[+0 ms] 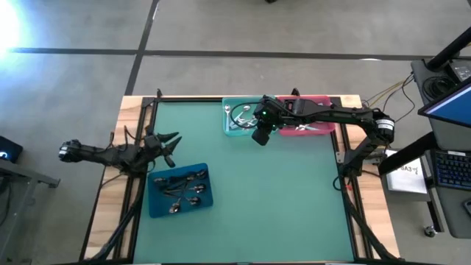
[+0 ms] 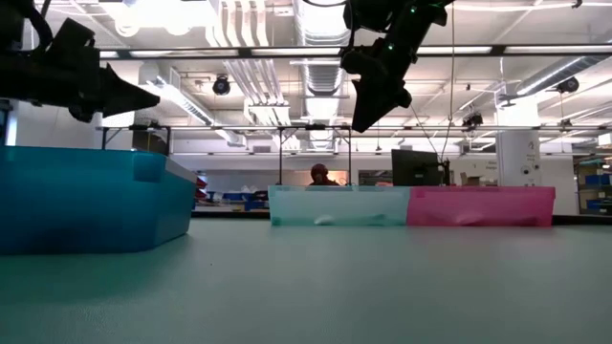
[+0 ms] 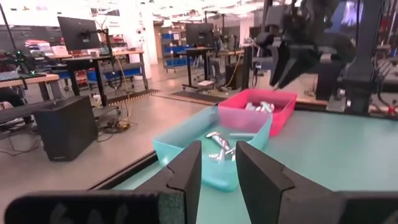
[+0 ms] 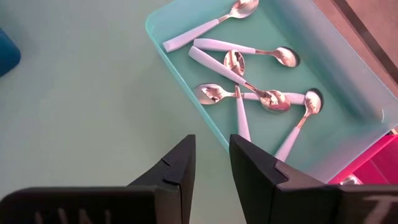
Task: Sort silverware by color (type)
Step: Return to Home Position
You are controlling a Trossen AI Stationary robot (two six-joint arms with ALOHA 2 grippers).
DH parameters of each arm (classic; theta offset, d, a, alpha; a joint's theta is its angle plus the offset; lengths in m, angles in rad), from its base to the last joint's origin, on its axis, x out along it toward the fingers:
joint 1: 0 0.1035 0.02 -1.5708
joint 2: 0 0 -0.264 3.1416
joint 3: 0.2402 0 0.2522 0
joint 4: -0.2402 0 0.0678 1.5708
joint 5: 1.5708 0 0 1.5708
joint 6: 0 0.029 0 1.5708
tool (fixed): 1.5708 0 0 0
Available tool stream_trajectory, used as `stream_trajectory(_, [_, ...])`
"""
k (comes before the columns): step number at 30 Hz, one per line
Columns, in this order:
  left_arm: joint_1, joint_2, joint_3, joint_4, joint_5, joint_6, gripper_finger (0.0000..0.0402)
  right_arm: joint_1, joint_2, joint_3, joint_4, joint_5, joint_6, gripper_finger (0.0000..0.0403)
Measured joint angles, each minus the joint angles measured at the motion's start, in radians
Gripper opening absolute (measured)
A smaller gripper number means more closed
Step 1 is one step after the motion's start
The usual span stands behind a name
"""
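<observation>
Showing six mint-handled spoons (image 4: 273, 99), teal bin (image 4: 339, 71), perhaps six dark spoons (image 1: 181, 193)

Near left, blue bin (image 2: 86, 196) with dark spoons (image 1: 180, 193); far, teal bin (image 2: 339, 205) with mint-handled spoons (image 4: 211, 62), pink bin (image 2: 481, 205), green table (image 1: 280, 199).

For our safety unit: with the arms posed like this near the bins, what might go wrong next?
The right pincer hangs open over the near edge of the teal bin; dipping on retreat might clip the wall and jostle the mint-handled spoons. The left pincer, open beside the blue bin, could nudge it if it swings low.
</observation>
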Motion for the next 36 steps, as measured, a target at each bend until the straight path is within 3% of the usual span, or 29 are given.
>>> stream_trajectory(8, [0.0,-0.029,0.005,-0.013,-0.004,0.091,0.0084,0.0,0.0,0.0,0.0,0.0,0.001,0.0089])
stream_trajectory(14, [0.0,-0.018,0.006,-0.02,-0.066,0.114,0.0084,0.0,0.0,0.0,0.0,0.0,0.001,0.0089])
stream_trajectory(36, [0.0,-0.015,0.008,-0.021,-0.062,0.107,0.0084,0.0,0.0,0.0,0.0,0.0,0.001,0.0089])
